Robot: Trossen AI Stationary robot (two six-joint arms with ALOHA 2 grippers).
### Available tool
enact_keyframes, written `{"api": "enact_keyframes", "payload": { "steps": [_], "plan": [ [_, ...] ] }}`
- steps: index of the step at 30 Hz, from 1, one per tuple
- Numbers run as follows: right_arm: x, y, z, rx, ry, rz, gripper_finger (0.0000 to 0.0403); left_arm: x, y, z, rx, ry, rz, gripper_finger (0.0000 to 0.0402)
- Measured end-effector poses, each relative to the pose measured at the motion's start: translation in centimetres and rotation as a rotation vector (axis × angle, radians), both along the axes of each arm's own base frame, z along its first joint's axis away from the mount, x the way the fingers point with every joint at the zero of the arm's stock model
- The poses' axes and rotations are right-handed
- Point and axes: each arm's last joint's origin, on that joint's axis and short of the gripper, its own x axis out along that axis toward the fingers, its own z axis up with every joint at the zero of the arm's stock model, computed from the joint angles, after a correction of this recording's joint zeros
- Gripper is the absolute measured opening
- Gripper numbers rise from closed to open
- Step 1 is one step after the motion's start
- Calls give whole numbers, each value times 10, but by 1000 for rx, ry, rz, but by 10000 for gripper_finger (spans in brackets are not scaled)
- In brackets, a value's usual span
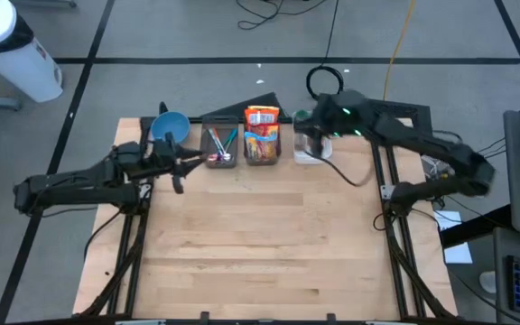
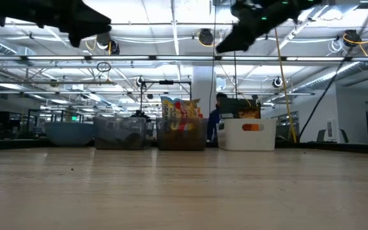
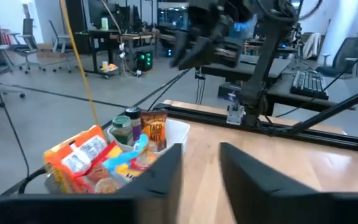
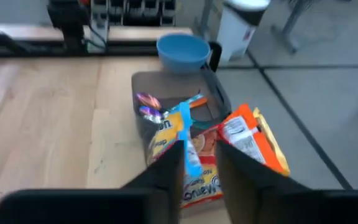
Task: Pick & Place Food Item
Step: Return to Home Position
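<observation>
Lifting my right hand [image 4: 199,146], open and empty, straight off the far edge of the bench [image 1: 260,244], I'd clear the black bin [image 1: 262,162] holding the food packs [image 1: 262,131]; left hand [image 3: 201,149] open too.

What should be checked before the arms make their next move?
1. The left gripper is empty, fingers apart: ok.
2. The right gripper is empty, fingers apart: ok.
3. Both are raised off the table, per the low view: ok.
4. The packs sit inside the right black bin: ok.
5. The white bin stands upright: ok.
6. No loose item lies on the table: ok.
</observation>
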Motion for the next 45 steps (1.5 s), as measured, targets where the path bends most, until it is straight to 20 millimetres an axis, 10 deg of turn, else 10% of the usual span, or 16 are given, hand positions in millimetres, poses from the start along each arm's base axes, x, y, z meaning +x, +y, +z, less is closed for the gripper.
{"api": "enact_keyframes", "payload": {
  "steps": [6,16,34,45],
  "plan": [
    [-64,39,-31,-33,-226,-27,9,-29,-7,1,46,-73,-3,10],
    [-128,79,-78,-19,-436,-45,1,-52,-12,-38,37,-162,6,5],
    [-156,91,-156,43,-525,-218,0,-46,-10,-92,-30,-121,43,12],
    [-158,91,-156,-3,-536,-232,0,-46,-6,-102,-41,-52,166,5]
  ]
}}
